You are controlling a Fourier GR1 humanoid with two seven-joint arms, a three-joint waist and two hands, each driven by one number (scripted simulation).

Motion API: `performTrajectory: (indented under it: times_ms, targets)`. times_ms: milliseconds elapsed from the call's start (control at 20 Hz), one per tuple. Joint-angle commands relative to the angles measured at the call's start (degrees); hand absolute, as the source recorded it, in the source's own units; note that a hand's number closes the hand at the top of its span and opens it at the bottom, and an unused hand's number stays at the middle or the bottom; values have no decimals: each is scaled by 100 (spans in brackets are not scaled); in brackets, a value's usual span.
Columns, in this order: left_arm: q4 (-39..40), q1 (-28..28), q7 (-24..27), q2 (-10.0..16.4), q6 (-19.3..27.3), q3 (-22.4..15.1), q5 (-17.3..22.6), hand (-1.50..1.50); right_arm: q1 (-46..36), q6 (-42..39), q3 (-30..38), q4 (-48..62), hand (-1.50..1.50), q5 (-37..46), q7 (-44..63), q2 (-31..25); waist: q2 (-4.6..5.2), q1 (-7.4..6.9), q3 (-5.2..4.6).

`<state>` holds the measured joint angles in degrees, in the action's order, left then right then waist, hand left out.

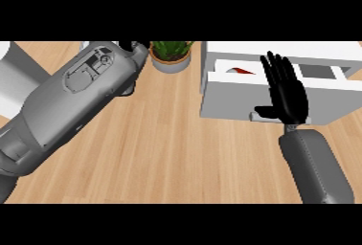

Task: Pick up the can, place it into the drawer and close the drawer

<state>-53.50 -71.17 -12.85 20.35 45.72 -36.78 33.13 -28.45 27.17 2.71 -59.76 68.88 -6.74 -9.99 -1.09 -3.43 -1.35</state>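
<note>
**Can [239, 70] looks to be in the drawer [226, 98], closing is what's left**

We only see a red-and-white sliver of it inside the open drawer, up and left of our right hand [288, 95], so we can't call its long axis. That hand is flat, fingers straight and pointing away from us, over the drawer's front panel, just by what looks like the handle [260, 116]. We reckon the closing push goes straight away from us, up the view, and the right hand is clearly the nearer one. Our left hand [134, 47] is off by the plant [170, 52], well apart from the drawer and mostly hidden, so we can't tell how it's set.
</note>
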Motion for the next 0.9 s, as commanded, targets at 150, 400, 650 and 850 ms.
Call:
performTrajectory:
  times_ms: [150,400,650,850]
  targets:
    - [-836,481,-282,559,-129,68,-30,-150,-673,860,404,1581,-150,12,-58,180,151,-120,147]
    - [-1055,921,-153,702,-224,79,-126,-150,-1478,1298,570,2512,-150,293,196,274,208,-144,147]
    - [-1471,1201,-300,737,-87,104,-215,-150,-2354,1437,866,3327,-150,161,103,131,216,-134,149]
    - [-1700,1547,-127,796,-177,99,-298,-150,-2912,1423,999,3791,-150,215,174,-121,252,-159,148]
